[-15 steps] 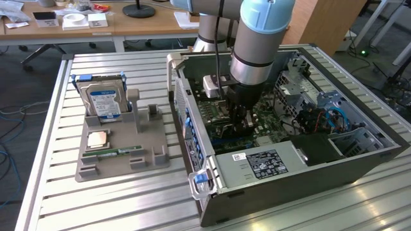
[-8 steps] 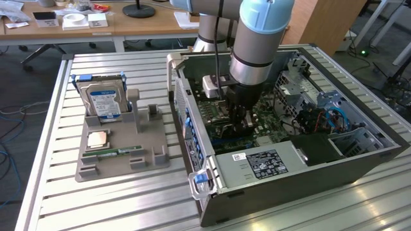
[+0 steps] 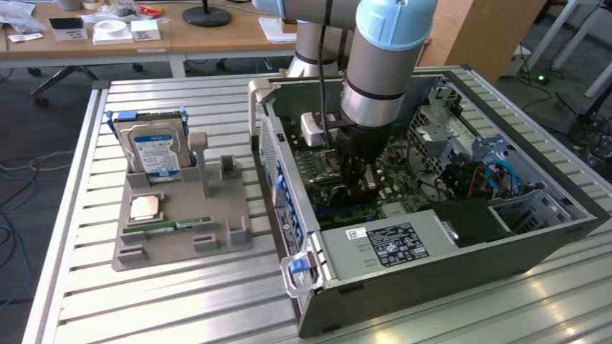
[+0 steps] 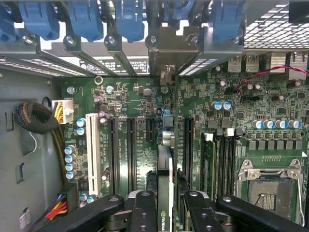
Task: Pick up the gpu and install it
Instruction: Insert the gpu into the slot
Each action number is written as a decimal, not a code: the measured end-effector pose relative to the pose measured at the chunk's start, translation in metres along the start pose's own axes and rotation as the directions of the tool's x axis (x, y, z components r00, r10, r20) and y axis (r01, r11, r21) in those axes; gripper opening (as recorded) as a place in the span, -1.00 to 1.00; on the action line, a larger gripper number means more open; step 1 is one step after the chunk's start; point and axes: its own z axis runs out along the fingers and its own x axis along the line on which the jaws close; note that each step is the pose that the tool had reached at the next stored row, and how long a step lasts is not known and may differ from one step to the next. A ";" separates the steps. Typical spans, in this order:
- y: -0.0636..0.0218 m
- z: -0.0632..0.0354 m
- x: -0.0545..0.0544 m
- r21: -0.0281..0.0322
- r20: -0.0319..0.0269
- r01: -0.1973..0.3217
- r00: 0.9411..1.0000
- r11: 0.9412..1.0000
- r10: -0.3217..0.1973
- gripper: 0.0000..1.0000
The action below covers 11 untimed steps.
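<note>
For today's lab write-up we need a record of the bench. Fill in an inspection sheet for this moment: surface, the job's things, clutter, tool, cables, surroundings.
Surface: slatted metal table carrying an open computer case and a grey parts holder.
Job's things: graphics card held edge-on over the green motherboard, among its long slots.
Clutter: hard drive upright in the holder; memory stick and a processor chip lying on it.
Tool: tool shut on the card, inside the case.
Cables: blue cables in the case; bundled power leads beside the board.
Surroundings: wooden desks behind, floor cables at the exterior view's left.
</note>
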 end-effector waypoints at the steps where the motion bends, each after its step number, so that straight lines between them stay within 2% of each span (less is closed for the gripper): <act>1: 0.0002 0.0000 0.000 0.000 0.000 0.000 1.000 1.000 0.000 -0.47; 11: 0.0017 0.0002 0.000 0.000 0.000 0.000 1.000 1.000 0.000 -0.47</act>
